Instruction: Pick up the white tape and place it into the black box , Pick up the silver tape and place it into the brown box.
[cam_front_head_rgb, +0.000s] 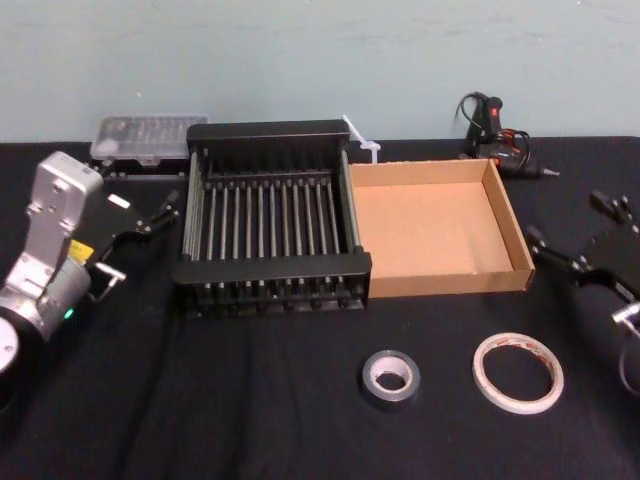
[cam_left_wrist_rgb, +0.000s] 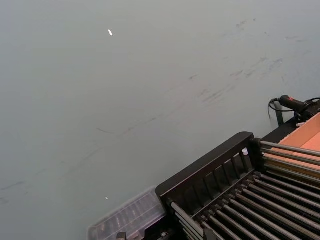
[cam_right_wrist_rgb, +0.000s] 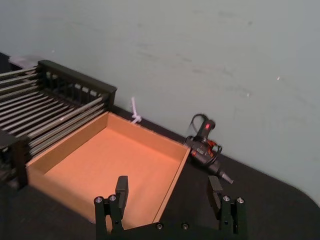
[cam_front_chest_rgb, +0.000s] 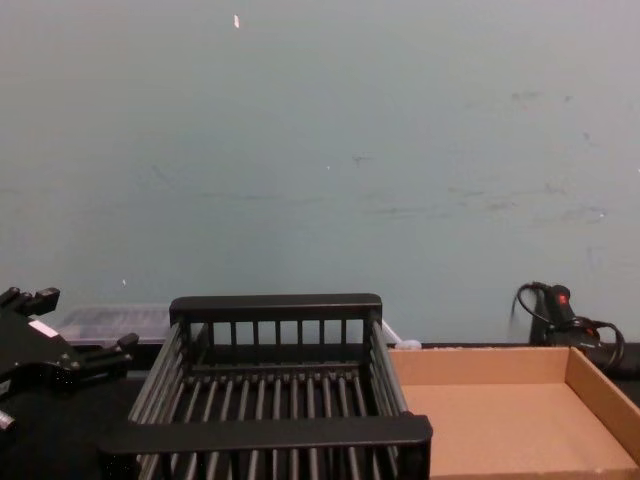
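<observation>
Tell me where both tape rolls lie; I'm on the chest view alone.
Observer: The white tape lies flat on the table, in front of the brown box, on the robot's side of it.
Operator: Locate the silver one.
Observer: The silver tape lies flat to the white roll's left, apart from it, before the brown box's left corner.
Operator: Report the right arm.
Observer: The right gripper hovers beside the brown box's right wall, fingers open, holding nothing.
</observation>
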